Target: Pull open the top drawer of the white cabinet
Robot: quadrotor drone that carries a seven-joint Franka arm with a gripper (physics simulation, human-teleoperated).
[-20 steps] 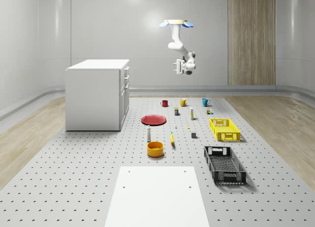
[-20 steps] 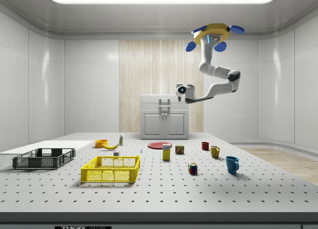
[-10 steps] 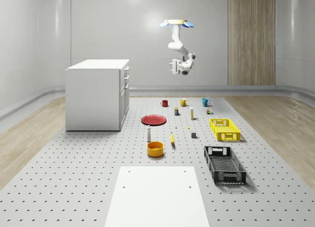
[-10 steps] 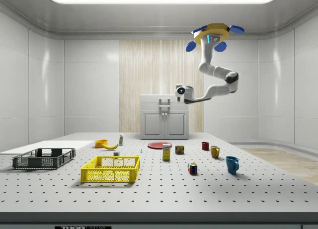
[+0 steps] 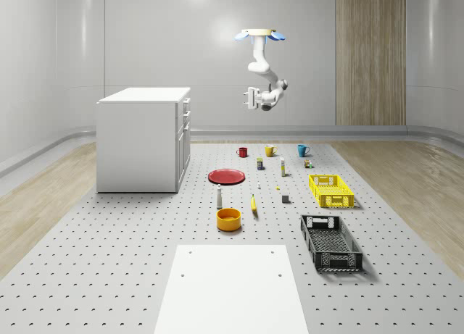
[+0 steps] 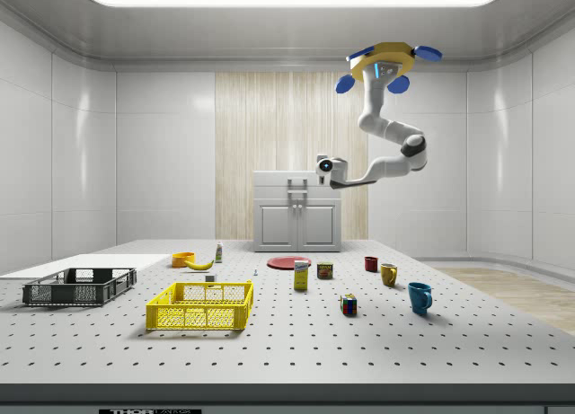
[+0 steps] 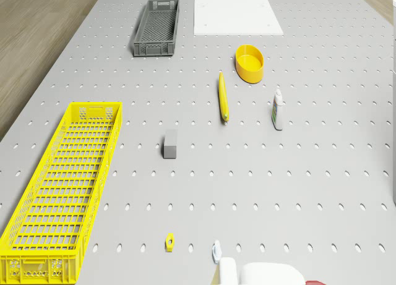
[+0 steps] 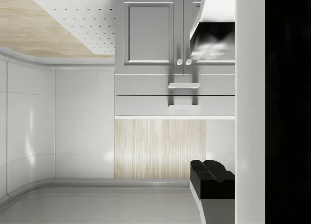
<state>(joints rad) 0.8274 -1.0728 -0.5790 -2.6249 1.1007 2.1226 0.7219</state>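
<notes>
Drone (image 5: 260,35) hovers high over the far end of the perforated table (image 5: 130,261), above the mugs; arm bent down, gripper (image 5: 251,98) in mid-air facing the white cabinet (image 5: 141,142), well apart from it; finger state: can't tell. Top drawer (image 8: 175,105) looks flush w/ cabinet front; cabinet sits at whole-scene view's left.

cabinet (image 5: 141,142): smooth, matt white, like painted wood
table (image 5: 109,261): matt grey, full of small holes
floor (image 5: 43,196): pale wood with a soft shine
yellow crate (image 5: 330,190): bright plastic with open mesh sides
dark crate (image 5: 330,242): dull grey plastic mesh
red plate (image 5: 226,177): smooth and a bit glossy
wall panel (image 5: 370,55): striped wood
gripper (image 5: 251,99): shiny white shell
</notes>
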